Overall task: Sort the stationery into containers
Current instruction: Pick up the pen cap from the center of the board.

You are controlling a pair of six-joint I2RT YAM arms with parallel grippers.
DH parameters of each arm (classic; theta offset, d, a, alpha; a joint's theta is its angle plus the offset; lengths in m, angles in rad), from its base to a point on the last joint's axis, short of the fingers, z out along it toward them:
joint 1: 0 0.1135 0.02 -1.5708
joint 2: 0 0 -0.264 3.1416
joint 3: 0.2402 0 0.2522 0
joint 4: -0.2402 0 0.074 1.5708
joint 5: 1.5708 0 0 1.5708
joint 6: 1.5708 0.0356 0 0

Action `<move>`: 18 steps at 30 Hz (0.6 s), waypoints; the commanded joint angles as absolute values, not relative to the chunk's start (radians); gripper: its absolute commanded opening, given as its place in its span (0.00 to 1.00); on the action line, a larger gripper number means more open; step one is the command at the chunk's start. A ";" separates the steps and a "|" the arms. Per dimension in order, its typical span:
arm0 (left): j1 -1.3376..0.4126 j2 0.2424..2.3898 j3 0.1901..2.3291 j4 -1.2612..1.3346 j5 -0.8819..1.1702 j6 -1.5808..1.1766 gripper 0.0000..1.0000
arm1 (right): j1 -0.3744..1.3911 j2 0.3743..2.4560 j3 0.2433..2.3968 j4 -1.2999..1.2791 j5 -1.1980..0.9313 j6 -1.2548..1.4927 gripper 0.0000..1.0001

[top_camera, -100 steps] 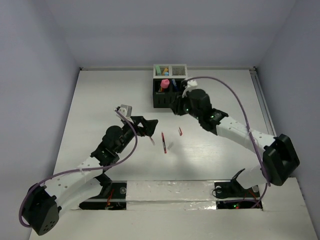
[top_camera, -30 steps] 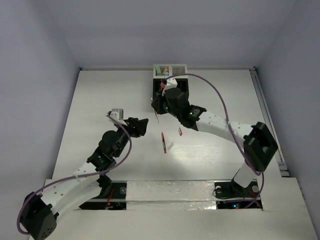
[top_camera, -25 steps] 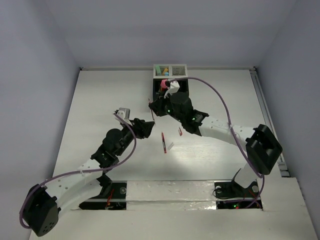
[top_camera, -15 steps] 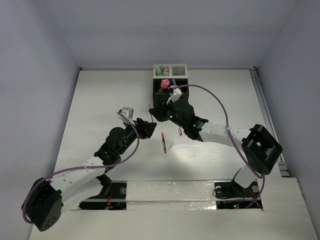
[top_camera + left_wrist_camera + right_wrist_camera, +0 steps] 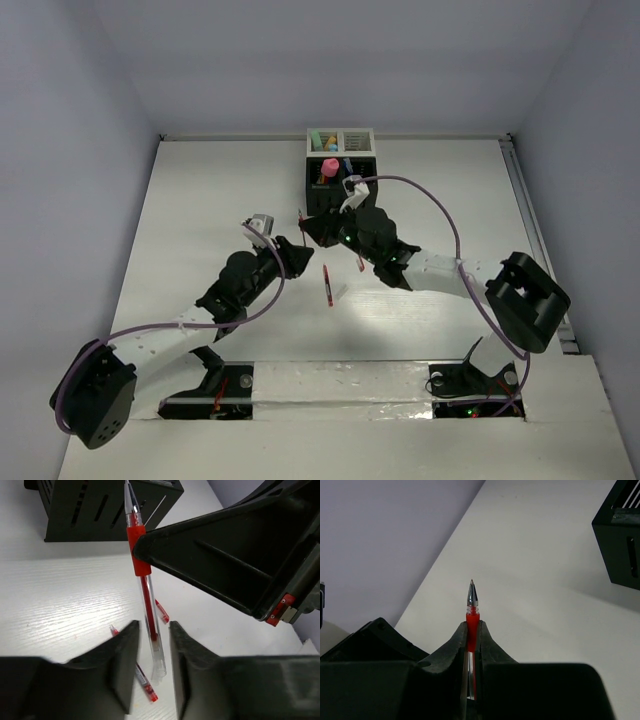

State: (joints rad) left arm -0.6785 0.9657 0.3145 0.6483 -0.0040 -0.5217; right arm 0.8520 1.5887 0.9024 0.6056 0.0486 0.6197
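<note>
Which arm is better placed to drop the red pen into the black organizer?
Right, probably. The right end effector clamps the red pen and sits beside the black organizer box. The left end effector only straddles the pen's back end, jaws open.

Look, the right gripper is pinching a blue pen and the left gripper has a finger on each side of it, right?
Not quite: it is a red pen, not a blue one, as the right wrist view shows. The right gripper is pinching it and the left gripper has a finger on each side of it.
</note>
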 commanded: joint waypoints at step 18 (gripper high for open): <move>-0.666 0.939 0.359 0.670 0.009 -0.483 0.00 | 0.838 1.424 0.871 0.442 0.034 0.566 0.46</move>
State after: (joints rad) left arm -0.6720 0.9672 0.3233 0.6392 0.0059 -0.5079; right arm 0.8513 1.5093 0.8829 0.5156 0.0219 0.6041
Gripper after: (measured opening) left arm 0.066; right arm 0.447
